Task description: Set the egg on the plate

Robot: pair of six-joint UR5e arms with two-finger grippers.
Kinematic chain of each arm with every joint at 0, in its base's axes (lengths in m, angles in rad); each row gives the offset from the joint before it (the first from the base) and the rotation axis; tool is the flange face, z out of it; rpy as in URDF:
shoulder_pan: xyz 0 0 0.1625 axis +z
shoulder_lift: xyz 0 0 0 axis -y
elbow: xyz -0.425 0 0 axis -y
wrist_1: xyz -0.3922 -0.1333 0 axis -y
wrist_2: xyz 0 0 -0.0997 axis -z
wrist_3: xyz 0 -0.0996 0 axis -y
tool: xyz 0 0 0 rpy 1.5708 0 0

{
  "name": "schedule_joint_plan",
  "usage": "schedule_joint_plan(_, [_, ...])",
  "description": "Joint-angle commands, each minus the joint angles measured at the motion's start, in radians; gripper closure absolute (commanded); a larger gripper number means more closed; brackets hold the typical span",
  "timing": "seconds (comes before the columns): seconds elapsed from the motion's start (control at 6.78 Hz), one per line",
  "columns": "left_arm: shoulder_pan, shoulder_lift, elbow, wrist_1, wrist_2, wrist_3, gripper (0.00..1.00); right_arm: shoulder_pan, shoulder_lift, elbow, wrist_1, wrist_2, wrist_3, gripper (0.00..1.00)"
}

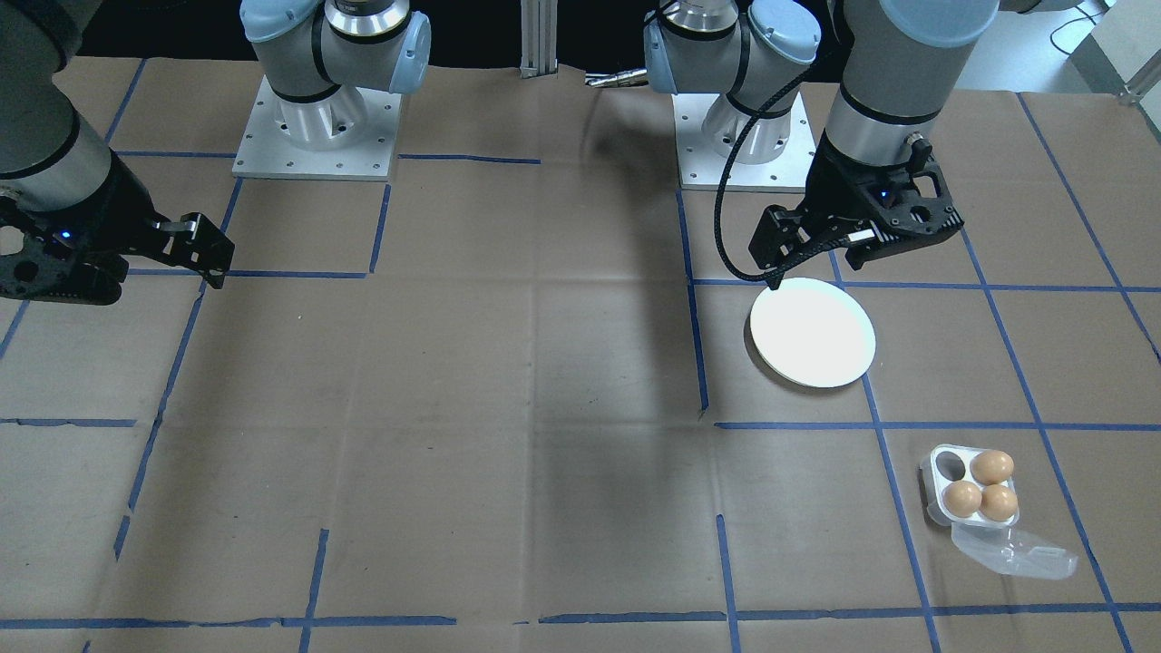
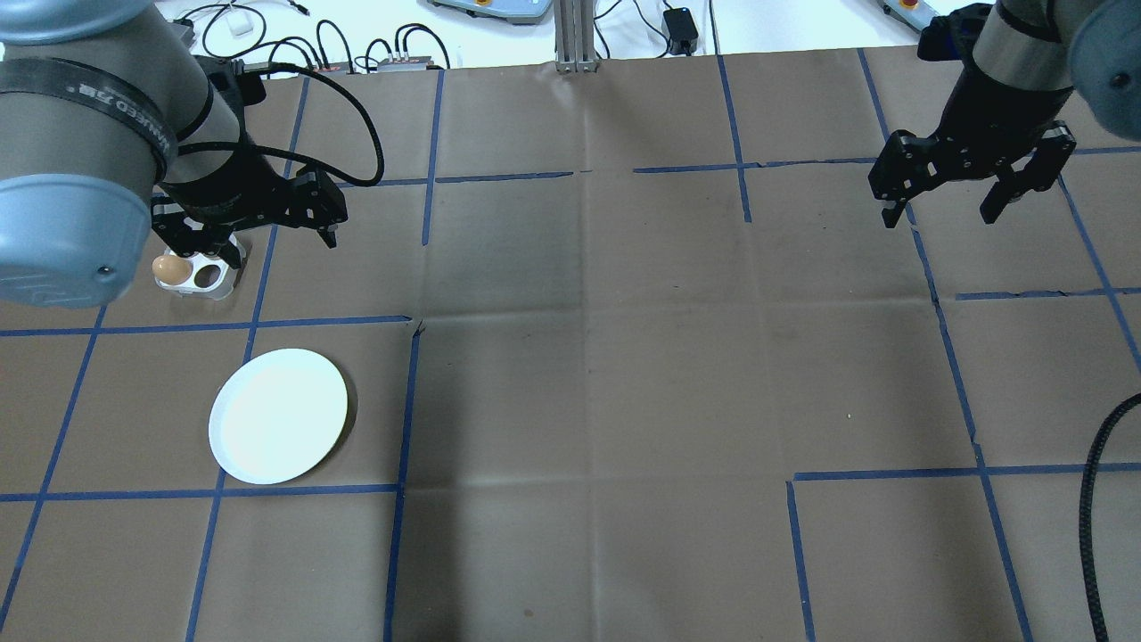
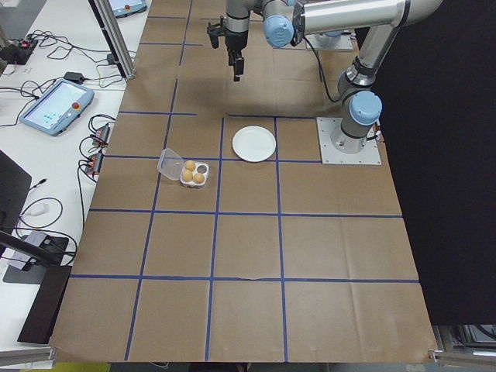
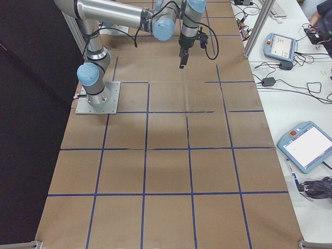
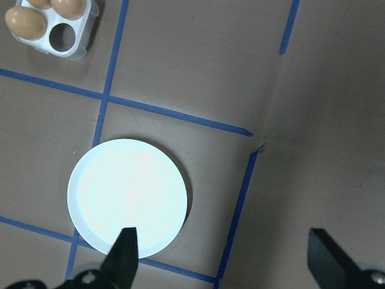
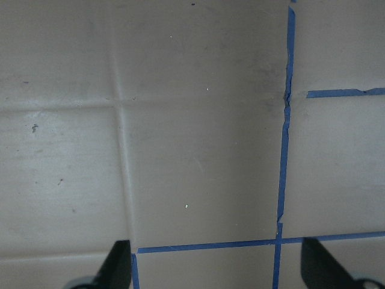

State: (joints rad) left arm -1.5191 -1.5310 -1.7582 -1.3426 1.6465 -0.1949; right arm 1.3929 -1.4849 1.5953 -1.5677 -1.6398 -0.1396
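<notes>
White plate [image 1: 813, 333] bare on brown paper table [image 1: 508, 381], three brown eggs [image 1: 983, 486] in clear tray [image 1: 943, 508] nearby, left gripper [image 1: 821, 254] spread wide above plate's edge, right gripper [image 2: 945, 207] spread apart, far off

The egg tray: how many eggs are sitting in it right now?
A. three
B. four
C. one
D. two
A. The egg tray holds three brown eggs, and its fourth cup, at the corner nearest the plate, is empty, as the exterior front-facing view shows. The plate has no egg on it.
</notes>
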Motion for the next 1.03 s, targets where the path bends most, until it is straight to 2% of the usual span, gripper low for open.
schedule_joint_plan(0.0, [0.002,0.009,-0.012,-0.001,-0.001,-0.001,0.0,0.0,0.0,0.0,0.0,0.0,0.0,0.0])
schedule_joint_plan(0.59, [0.007,0.005,-0.026,-0.001,-0.007,0.0,0.0,0.0,0.0,0.0,0.0,0.0,0.0,0.0])
schedule_joint_plan(0.74, [0.007,0.002,-0.027,-0.001,-0.032,0.003,0.0,0.0,0.0,0.0,0.0,0.0,0.0,0.0])
schedule_joint_plan(0.89, [0.017,-0.001,-0.026,-0.001,-0.141,0.003,0.0,0.0,0.0,0.0,0.0,0.0,0.0,0.0])
